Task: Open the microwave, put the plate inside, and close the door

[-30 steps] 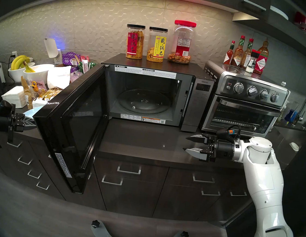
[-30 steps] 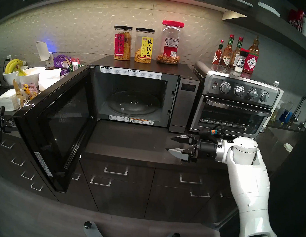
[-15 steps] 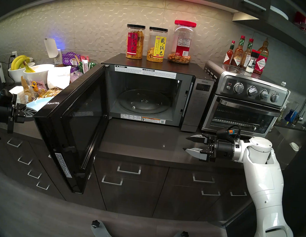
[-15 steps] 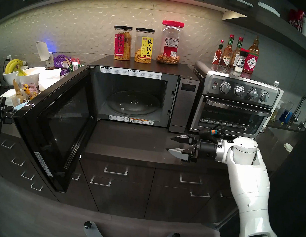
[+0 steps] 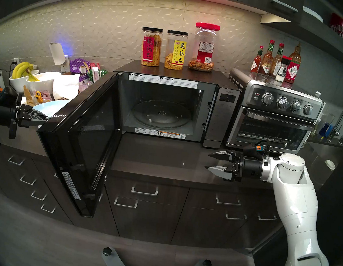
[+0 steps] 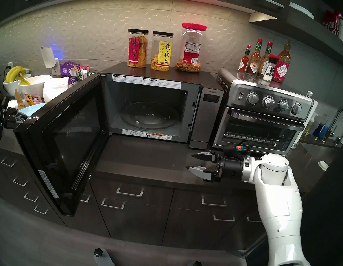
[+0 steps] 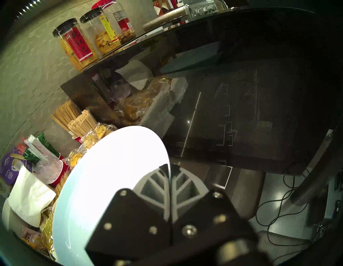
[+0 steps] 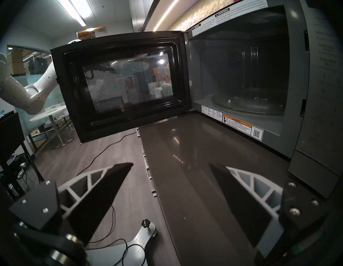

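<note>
Your left gripper point(image 5: 45, 117) is clamped on the rim of the pale blue plate point(image 5: 51, 106), one finger on each face of it; in the left wrist view the fingertips point(image 7: 168, 167) meet across the edge. The plate is held tilted, clear of the counter, just behind the top outer corner of the microwave door point(image 5: 80, 140). That corner sits right at your jaw tips, and in the head views the door's top edge runs between the plate and the oven cavity. On the far side of the plate from the door lie snack packets and two white bowls with bananas point(image 5: 24, 70).

The door stands swung wide on its left hinge. The Panasonic microwave point(image 5: 169, 108) cavity shows a bare glass turntable point(image 5: 161, 114). Your right gripper point(image 5: 210, 161) hangs over open countertop point(image 5: 163, 160) with its jaws spread and nothing between them, pointing toward the door; bare counter lies ahead of its tips.

Readable writing: "WARNING" and "ADVERTENCIA" on the strip above the cavity, "INVERTER" on the control panel, "TABASCO" on the sauce bottles point(image 5: 291, 70) atop the toaster oven point(image 5: 274, 115).
</note>
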Controlling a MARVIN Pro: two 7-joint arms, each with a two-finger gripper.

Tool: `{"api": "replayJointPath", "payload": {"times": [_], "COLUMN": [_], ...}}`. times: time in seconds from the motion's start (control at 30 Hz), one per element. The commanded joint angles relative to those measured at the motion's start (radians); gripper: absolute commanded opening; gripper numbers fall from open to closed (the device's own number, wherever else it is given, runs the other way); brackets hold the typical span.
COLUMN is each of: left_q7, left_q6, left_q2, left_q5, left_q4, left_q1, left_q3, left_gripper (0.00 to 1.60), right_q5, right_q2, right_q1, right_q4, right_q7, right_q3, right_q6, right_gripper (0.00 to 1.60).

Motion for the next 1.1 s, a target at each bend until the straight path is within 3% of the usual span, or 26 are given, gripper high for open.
{"api": "replayJointPath", "payload": {"times": [0.0, 0.37, 0.67, 0.9, 1.07], "left_q7": [0.002, 0.002, 0.002, 0.002, 0.002], "left_q6": [0.034, 0.091, 0.122, 0.167, 0.183], "left_q2": [0.062, 0.089, 0.109, 0.164, 0.192], "left_q5": [-0.021, -0.024, -0.047, -0.088, -0.121], "left_q4": [-0.038, -0.097, -0.154, -0.186, -0.196], "left_q1": [-0.041, -0.037, 0.017, 0.047, 0.069], "left_q3": [-0.003, -0.039, -0.116, -0.189, -0.200], "left_gripper": [0.00, 0.00, 0.00, 0.00, 0.00], "right_q5": [0.008, 0.008, 0.008, 0.008, 0.008], "right_q2": [0.002, 0.002, 0.002, 0.002, 0.002], "right_q1": [0.014, 0.014, 0.014, 0.014, 0.014], "right_q4": [-0.010, -0.010, -0.010, -0.010, -0.010], "right_q7": [0.011, 0.012, 0.012, 0.011, 0.012], "right_q3": [0.002, 0.002, 0.002, 0.002, 0.002], "right_q6": [0.001, 0.001, 0.001, 0.001, 0.001], "right_gripper": [1.60, 1.60, 1.60, 1.60, 1.60]}}
